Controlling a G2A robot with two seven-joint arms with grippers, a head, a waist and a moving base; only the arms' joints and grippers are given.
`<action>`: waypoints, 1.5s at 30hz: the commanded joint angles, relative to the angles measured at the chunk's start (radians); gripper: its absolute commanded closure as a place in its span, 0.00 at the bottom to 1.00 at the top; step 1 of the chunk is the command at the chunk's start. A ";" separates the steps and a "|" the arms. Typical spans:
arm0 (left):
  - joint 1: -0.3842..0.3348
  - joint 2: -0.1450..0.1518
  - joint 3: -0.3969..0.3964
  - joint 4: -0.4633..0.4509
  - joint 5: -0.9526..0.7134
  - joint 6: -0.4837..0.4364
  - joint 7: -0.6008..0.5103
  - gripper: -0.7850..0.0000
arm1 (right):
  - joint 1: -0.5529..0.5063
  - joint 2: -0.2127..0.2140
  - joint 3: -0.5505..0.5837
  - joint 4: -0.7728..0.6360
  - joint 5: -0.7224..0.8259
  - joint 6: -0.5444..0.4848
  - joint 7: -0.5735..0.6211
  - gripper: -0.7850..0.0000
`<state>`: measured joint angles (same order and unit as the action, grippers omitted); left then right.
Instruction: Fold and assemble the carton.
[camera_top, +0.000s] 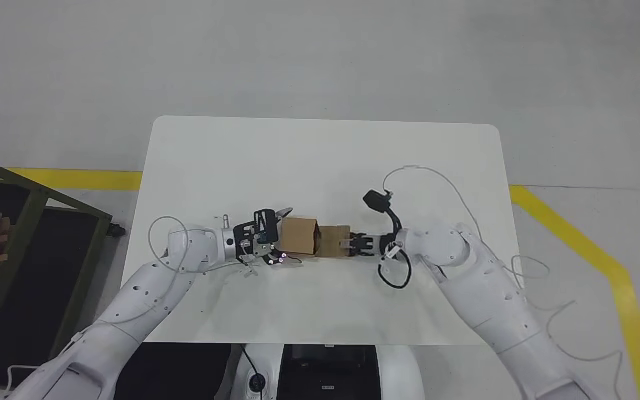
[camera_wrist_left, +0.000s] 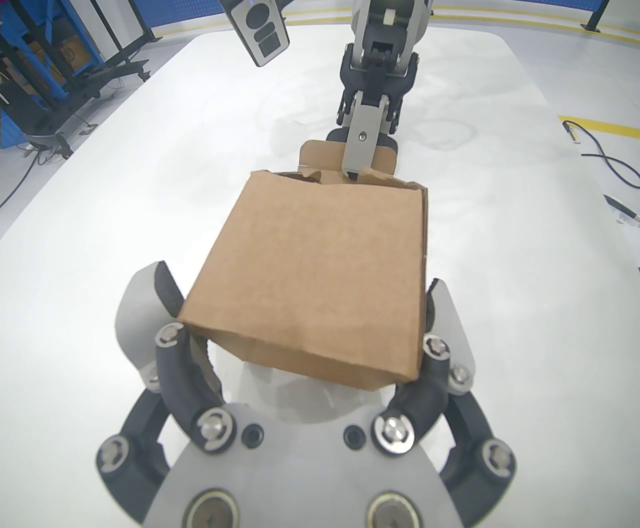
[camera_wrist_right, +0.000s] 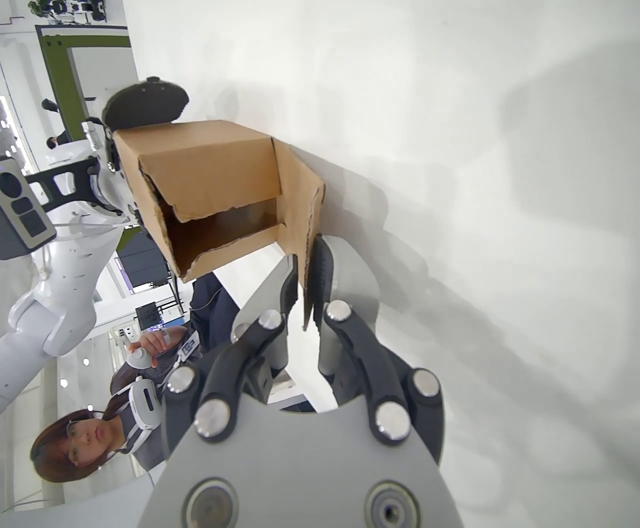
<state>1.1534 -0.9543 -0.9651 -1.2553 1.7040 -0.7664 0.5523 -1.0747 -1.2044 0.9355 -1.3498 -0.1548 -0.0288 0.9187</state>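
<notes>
A small brown carton (camera_top: 299, 237) lies on the white table (camera_top: 320, 150) near its middle, between the two arms. My left gripper (camera_top: 270, 238) reaches, open, around the carton's closed end from the left; its fingers (camera_wrist_left: 150, 290) are on both sides of the carton (camera_wrist_left: 320, 270). The carton's other end is open, with one flap (camera_wrist_right: 300, 210) sticking out. My right gripper (camera_wrist_right: 304, 280) is shut on that flap's edge. In the left wrist view the right gripper (camera_wrist_left: 360, 170) meets the flap (camera_wrist_left: 325, 155) at the far end of the box.
White cable (camera_top: 430, 180) loops over the table behind the right arm. A dark frame (camera_top: 45, 240) stands on the floor left of the table. Yellow floor tape (camera_top: 570, 235) runs to the right. The far half of the table is bare.
</notes>
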 joint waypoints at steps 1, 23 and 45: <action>0.000 0.000 0.000 -0.001 0.000 -0.002 -0.001 0.00 | 0.000 0.000 0.002 -0.003 0.006 -0.007 0.002 0.93; -0.001 0.000 0.001 -0.002 0.003 0.000 -0.010 0.00 | 0.045 -0.023 -0.044 0.061 0.140 -0.105 0.042 0.87; -0.003 -0.002 0.005 0.010 0.005 0.003 -0.009 0.00 | 0.008 -0.013 -0.001 0.020 0.240 -0.223 0.042 0.61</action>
<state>1.1506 -0.9565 -0.9597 -1.2454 1.7084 -0.7635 0.5442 -1.0666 -1.2177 0.9344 -1.3332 0.0790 -0.2468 0.9574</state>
